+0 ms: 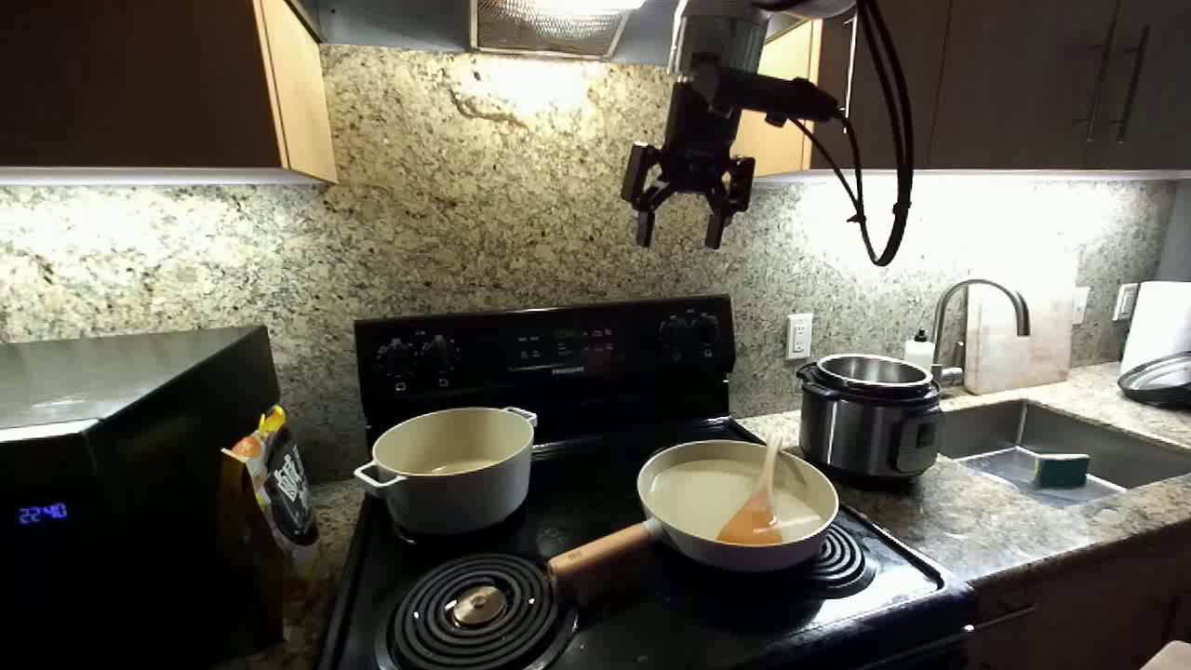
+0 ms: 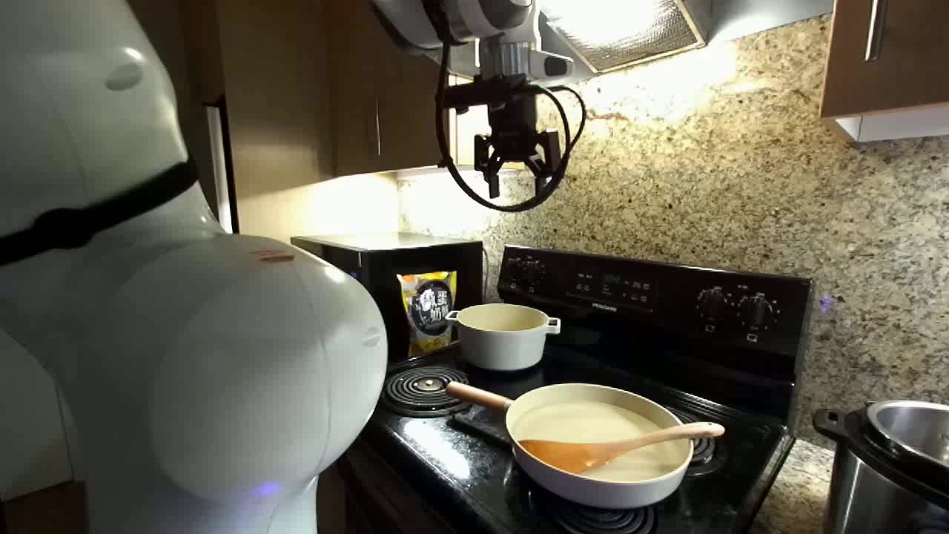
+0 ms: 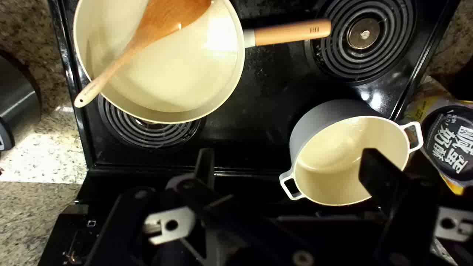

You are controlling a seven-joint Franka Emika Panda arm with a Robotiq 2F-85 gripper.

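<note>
Your black gripper (image 1: 679, 233), spread wide, holds nothing; well below it, untouched: brown wooden spoon (image 1: 756, 523) in round cream pan (image 1: 690, 498).

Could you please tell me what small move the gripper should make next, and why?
I would probably ease the gripper toward the wooden spoon: the jaws stand open and empty above the stove, and the spoon's handle sticks out past the rim of the pan, which seems easy to grip.
</note>
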